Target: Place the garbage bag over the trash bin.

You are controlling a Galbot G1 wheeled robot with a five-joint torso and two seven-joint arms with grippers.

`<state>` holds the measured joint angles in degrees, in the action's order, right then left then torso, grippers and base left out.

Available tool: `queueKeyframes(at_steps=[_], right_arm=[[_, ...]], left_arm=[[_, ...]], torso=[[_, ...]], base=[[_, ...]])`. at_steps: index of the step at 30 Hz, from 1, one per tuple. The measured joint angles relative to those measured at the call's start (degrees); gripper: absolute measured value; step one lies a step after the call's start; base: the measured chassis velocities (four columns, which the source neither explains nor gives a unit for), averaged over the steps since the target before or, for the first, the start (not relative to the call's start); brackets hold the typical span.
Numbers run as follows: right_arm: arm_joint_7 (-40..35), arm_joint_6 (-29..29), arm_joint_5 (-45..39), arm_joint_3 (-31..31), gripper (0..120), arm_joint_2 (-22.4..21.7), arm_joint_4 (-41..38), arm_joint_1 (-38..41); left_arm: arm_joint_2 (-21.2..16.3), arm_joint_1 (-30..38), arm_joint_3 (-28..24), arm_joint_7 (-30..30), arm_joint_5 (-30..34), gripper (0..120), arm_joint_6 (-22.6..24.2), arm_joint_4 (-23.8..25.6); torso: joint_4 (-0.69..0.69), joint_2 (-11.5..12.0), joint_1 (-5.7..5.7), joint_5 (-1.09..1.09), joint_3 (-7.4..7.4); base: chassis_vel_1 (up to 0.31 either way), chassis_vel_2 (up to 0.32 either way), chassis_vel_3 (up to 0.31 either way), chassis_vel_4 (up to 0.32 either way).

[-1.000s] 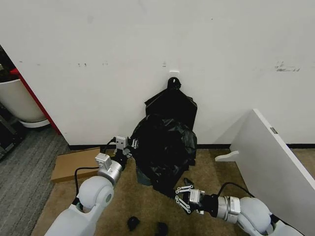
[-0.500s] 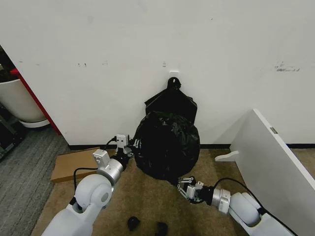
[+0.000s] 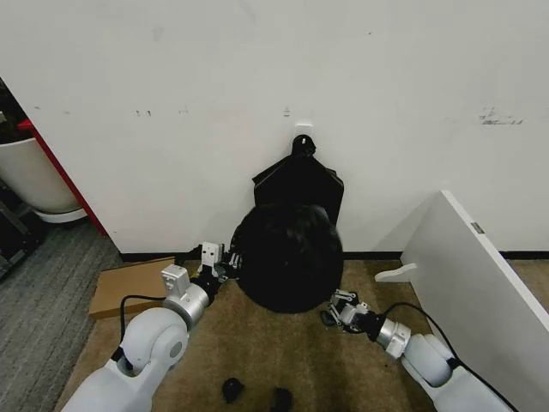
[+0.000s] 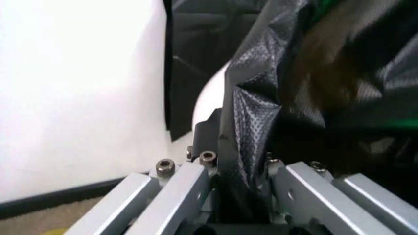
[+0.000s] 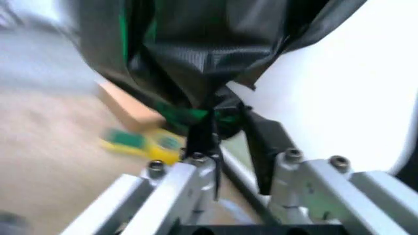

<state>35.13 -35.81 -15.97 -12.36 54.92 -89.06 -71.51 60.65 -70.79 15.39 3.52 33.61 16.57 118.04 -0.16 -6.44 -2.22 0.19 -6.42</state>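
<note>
Black garbage bag (image 3: 287, 257) sat draped over the trash bin against the wall (image 3: 171, 103), left tool clamped on its film.
Bag formed a rounded dome on the floor (image 3: 257, 360), just below the flat black stack (image 3: 298, 182) hanging on the wall. Left tool (image 3: 225, 262) was at the bag's left lower edge; left wrist view showed wrinkled film pinched between its closed fingers (image 4: 189, 191), with a bit of white trash bin (image 4: 212, 93) wall visible beside the film. Right tool (image 3: 343, 307) was low at the bag's right lower edge, fingers (image 5: 196, 171) slightly open at a gathered fold of film. Cardboard sheet (image 3: 129, 283) lay on the floor left of the bag; white panel (image 3: 480, 275) leaned at right.
</note>
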Motion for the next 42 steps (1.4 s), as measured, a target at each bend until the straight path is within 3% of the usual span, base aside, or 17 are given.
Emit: queueKeyframes(at_steps=[1,4,6,11,13,15,19,21,22,26,28,29,33,36,38,42], right_arm=[[6.96,0.29,-6.14,-0.67,21,-0.3,1.01,-0.04],[21.42,2.42,-14.43,-3.76,34,-1.01,3.6,0.06],[24.55,3.28,-15.46,-4.87,38,-1.11,4.11,0.06],[46.45,12.27,-19.73,-15.71,60,-1.15,7.91,0.47],[46.67,12.62,-20.12,-16.2,61,-1.15,7.91,0.38],[40.23,13.3,-22.98,-17.42,71,-1.44,5.23,-1.48],[15.52,10.68,-18.21,-14.59,86,-1.01,-8.19,-7.3],[11.41,10.87,-16.5,-13.5,90,-0.74,-11.2,-8.3],[0.46,13.21,-11.88,-10.19,96,0.0,-19.34,-10.72],[-22.31,23.27,-1.65,-1.24,100,1.06,-31.96,-13.07],[-32.21,28.85,0.22,3.24,93,1.49,-37.24,-13.04],[-32.21,28.85,0.22,3.24,93,1.49,-37.24,-13.04],[-44.68,35.21,1.93,10.63,77,2.81,-43.18,-12.74],[-50.71,37.57,6.62,15.36,63,4.7,-42.49,-12.45],[-52.53,38.61,7.89,16.38,61,5.18,-42.0,-12.31],[-62.56,45.21,11.22,21.34,45,7.77,-38.39,-10.01]], left_arm=[[0.17,-0.12,-0.29,-0.12,-1.06,1,-1.07,-0.83],[0.7,-0.3,-0.74,-0.53,-2.88,1,-2.88,-2.43],[0.8,-0.3,-0.81,-0.74,-3.26,1,-3.43,-2.78],[0.73,-0.8,-0.94,-1.82,-5.17,1,-7.73,-5.26],[0.73,-0.85,-0.94,-1.89,-5.24,1,-8.03,-5.45],[0.92,-0.96,-0.94,-1.72,-5.27,1,-9.0,-6.43],[1.85,-0.91,-1.49,-0.8,-4.72,1,-9.49,-6.82],[2.05,-0.91,-1.63,-0.72,-4.73,1,-9.61,-6.82],[2.61,-0.91,-1.95,-0.41,-4.95,1,-9.88,-6.81],[3.97,-0.81,-2.46,0.38,-5.58,1,-10.21,-6.8],[4.59,-0.82,-2.67,0.83,-6.19,1,-10.84,-6.78],[4.59,-0.82,-2.67,0.83,-6.19,1,-10.84,-6.78],[6.48,-1.19,-2.95,2.25,-6.67,1,-12.5,-6.78],[8.67,-1.52,-3.12,2.9,-7.35,1,-13.11,-6.77],[9.17,-1.54,-3.15,3.05,-7.52,1,-13.17,-6.76],[11.79,-1.58,-3.48,4.29,-8.01,1,-13.49,-6.81]], torso=[[0.01,0.0,0.0,0.01,0.0],[0.01,0.0,0.0,0.0,0.0],[0.01,0.0,0.0,0.02,0.0],[0.01,0.0,0.0,-0.01,0.0],[0.01,0.0,0.0,-0.01,0.0],[0.01,0.0,0.0,0.0,0.0],[0.01,0.0,0.0,-0.02,0.0],[0.01,0.0,0.0,0.0,0.0],[0.01,0.0,0.0,0.0,0.0],[0.02,0.0,0.0,-0.01,0.0],[0.01,0.0,0.0,-0.02,0.0],[0.01,0.0,0.0,-0.02,0.0],[0.02,0.0,0.0,-0.01,0.0],[0.01,0.0,0.0,-0.01,0.0],[0.01,0.0,0.0,-0.01,0.0],[0.01,0.0,0.0,0.0,0.0]], base=[[0.0,0.0,0.0,0.0],[0.0,0.0,0.0,0.0],[0.0,0.0,0.0,0.0],[0.0,0.0,0.0,0.0],[0.0,0.0,0.0,0.0],[0.0,0.0,0.0,0.0],[0.0,0.0,0.0,0.0],[0.0,0.0,0.0,0.0],[0.0,0.0,0.0,0.0],[0.0,0.0,0.0,0.0],[0.0,0.0,0.0,0.0],[0.0,0.0,0.0,0.0],[0.0,0.0,0.0,0.0],[0.0,0.0,0.0,0.0],[0.0,0.0,0.0,0.0],[0.0,0.0,0.0,0.0]])
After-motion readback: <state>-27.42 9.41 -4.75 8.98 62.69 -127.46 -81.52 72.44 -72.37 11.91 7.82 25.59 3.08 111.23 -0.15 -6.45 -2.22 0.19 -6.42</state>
